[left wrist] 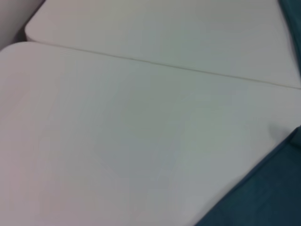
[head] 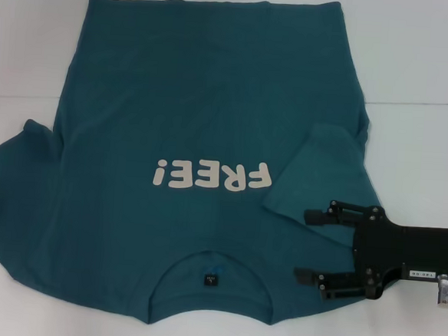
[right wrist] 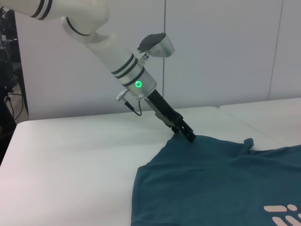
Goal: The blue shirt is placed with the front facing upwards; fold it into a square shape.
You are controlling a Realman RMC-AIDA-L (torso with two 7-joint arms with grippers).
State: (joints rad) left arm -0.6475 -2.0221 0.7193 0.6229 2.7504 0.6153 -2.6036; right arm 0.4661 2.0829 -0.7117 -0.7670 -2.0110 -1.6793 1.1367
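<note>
R gripper (head: 305,246) is low on the right side of the head view, black body coming in from the right edge, two fingers (head: 324,216) pointing toward the shirt's middle. Jaws spread wide w/ nothing between them; the fingertips sit over the cloth by the right shoulder, just below the folded-in sleeve (head: 316,171). Can't tell if they touch the fabric.

Apart from its tip at the head view's left edge, L gripper (right wrist: 189,136) shows only in the right wrist view: the white arm (right wrist: 106,44) w/ a green ring light (right wrist: 138,84) slants down to the far edge of the shirt, black tip right at the sleeve edge, where the cloth looks a bit raised. Whether it's pinching the fabric or just resting on it — can't tell.

Blue shirt (head: 196,128) lies front up on the white table (head: 423,66), spread mostly flat, collar near the robot, hem at the far side. White "FREE!" lettering (head: 212,176) reads upside down from the head view, across the chest. Small dark neck label (head: 212,277) sits inside the collar. Right sleeve is folded over onto the body; left sleeve (head: 12,176) is still spread out to the left edge. Left wrist view has only tabletop w/ a seam line (left wrist: 160,65) and a corner of teal cloth (left wrist: 263,197).
</note>
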